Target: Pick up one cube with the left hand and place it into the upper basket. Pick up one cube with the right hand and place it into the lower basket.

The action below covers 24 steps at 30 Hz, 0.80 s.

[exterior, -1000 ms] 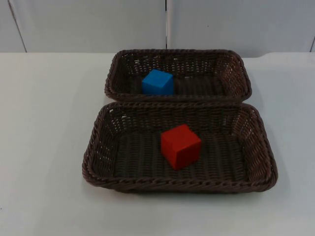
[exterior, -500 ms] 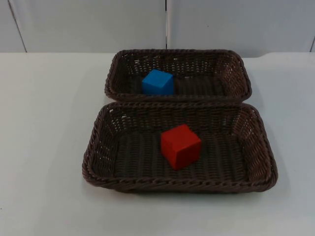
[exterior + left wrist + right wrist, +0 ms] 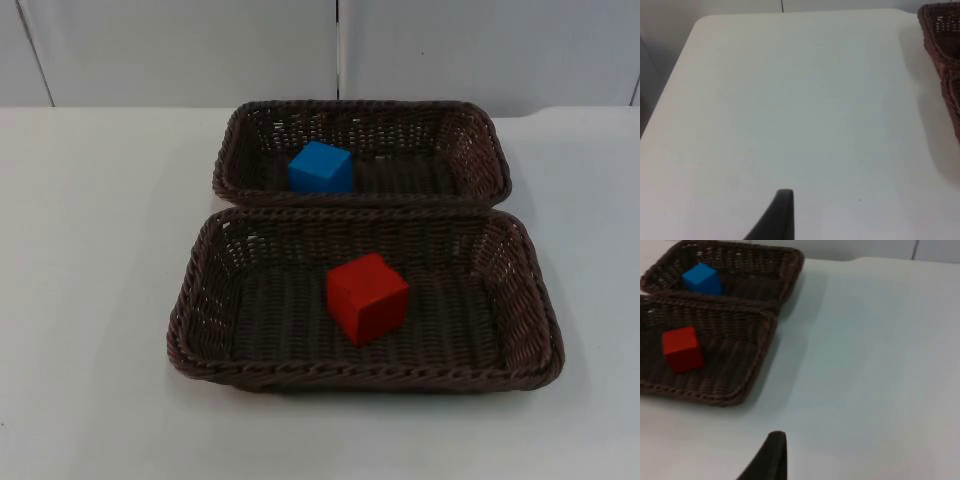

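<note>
1. Two dark wicker baskets sit on the white table (image 3: 90, 250), long sides touching; the upper basket (image 3: 362, 110) lies nearer the table's far edge by the grey wall (image 3: 180, 50), the lower basket (image 3: 360, 376) nearer the front edge.
2. A blue cube (image 3: 321, 167) rests in the upper basket, left of its middle; its base is hidden behind the shared rims.
3. A red cube (image 3: 367, 297) rests near the middle of the lower basket, turned corner-forward.
4. The left gripper (image 3: 775, 220) hangs over bare table to the left of the baskets; one black fingertip is seen, cut off by the picture's edge, so I cannot tell how its jaws stand. A strip of basket wall (image 3: 942, 55) is cut off beside it.
5. The right gripper (image 3: 767, 457) hangs over bare table to the right of the baskets; again one fingertip shows, and I cannot tell its jaw state. From here both cubes appear in their baskets, the lower basket cut off at one side.
</note>
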Each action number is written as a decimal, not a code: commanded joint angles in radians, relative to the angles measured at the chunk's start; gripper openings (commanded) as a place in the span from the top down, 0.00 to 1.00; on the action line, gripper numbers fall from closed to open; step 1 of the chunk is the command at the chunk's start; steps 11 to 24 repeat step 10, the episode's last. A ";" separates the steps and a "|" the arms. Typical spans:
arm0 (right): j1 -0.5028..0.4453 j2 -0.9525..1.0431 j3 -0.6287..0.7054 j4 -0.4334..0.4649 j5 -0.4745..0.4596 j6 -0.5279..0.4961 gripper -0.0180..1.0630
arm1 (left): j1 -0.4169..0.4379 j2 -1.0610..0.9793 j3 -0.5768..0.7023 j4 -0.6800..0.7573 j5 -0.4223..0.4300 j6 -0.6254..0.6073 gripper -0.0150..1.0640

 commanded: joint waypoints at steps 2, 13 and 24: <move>-0.057 -0.004 0.009 0.003 -0.001 0.000 0.01 | 0.001 -0.004 0.005 -0.010 0.003 0.000 0.01; -0.159 -0.004 0.009 0.003 -0.001 0.000 0.01 | 0.001 -0.004 0.005 -0.010 0.003 0.000 0.01; -0.159 -0.004 0.009 0.003 -0.001 0.000 0.01 | 0.001 -0.004 0.005 -0.010 0.003 0.000 0.01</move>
